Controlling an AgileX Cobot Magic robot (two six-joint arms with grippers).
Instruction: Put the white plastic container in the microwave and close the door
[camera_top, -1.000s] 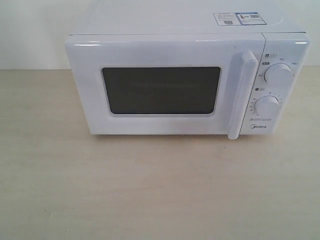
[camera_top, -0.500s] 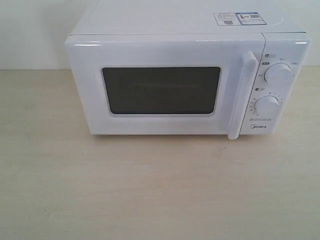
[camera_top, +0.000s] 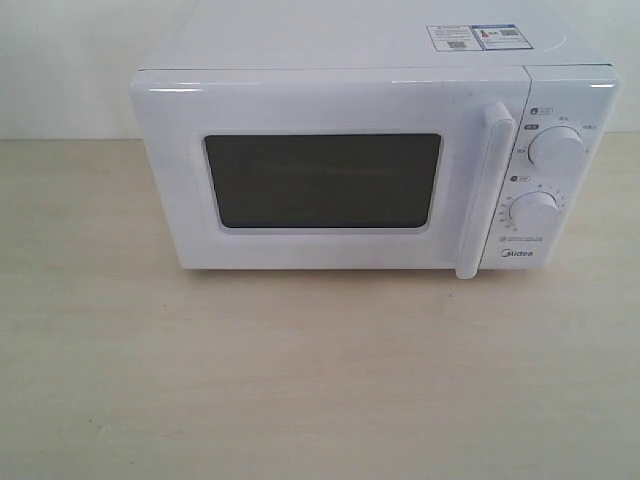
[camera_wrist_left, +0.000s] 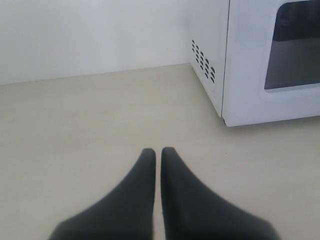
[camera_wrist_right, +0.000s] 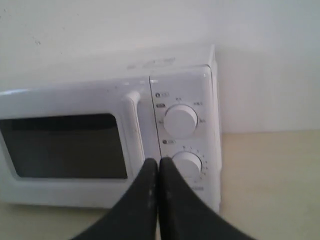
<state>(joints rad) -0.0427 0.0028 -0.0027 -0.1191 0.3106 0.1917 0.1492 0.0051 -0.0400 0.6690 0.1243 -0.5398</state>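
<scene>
The white microwave (camera_top: 370, 100) stands at the back of the table with its door (camera_top: 320, 180) shut, dark window facing front and the vertical bar handle (camera_top: 485, 190) beside two round dials. No white plastic container shows in any view. Neither arm appears in the exterior view. My left gripper (camera_wrist_left: 158, 151) is shut and empty, low over bare table off the microwave's (camera_wrist_left: 240, 65) vented side. My right gripper (camera_wrist_right: 158, 161) is shut and empty, its fingertips in front of the microwave's (camera_wrist_right: 100, 95) lower dial (camera_wrist_right: 188, 164), next to the handle (camera_wrist_right: 132, 125).
A light wooden tabletop (camera_top: 300, 380) spreads in front of and around the microwave. A white wall (camera_top: 60, 60) runs behind it. Two stickers (camera_top: 475, 37) lie on the microwave's top.
</scene>
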